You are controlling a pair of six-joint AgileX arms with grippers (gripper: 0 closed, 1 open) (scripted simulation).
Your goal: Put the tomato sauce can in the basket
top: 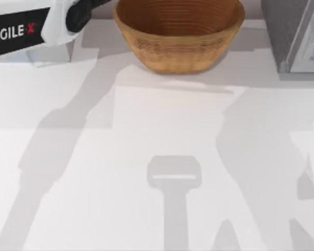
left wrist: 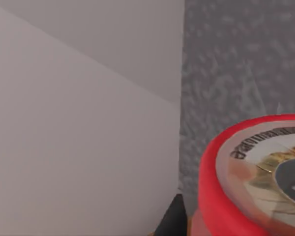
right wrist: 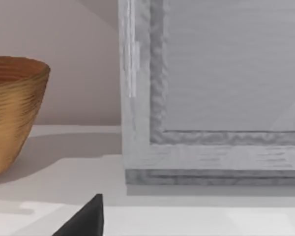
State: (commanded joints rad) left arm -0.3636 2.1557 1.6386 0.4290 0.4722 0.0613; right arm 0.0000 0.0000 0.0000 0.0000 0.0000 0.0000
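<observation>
Item one, the basket (top: pixel 179 32): tan woven bowl with ribbed sides, standing on the white table (top: pixel 120 172) at the far edge, about mid-width. You can see down into it from the top view; its visible interior holds nothing. In the right wrist view it (right wrist: pixel 12 110) stands upright, apart from a grey framed cabinet (right wrist: pixel 211 93).

Item two, the tomato sauce can (left wrist: pixel 255 177): red rim and printed end face, seen close up in your left wrist view, right by a dark fingertip (left wrist: pixel 173 219). Whether your left fingers clamp it you cannot tell.

Item three, your left arm (top: pixel 47 23): at the top view's far left, just beside the basket.

Item four, your right gripper: one dark fingertip (right wrist: pixel 86 221) above the table; its finger state you cannot tell.
</observation>
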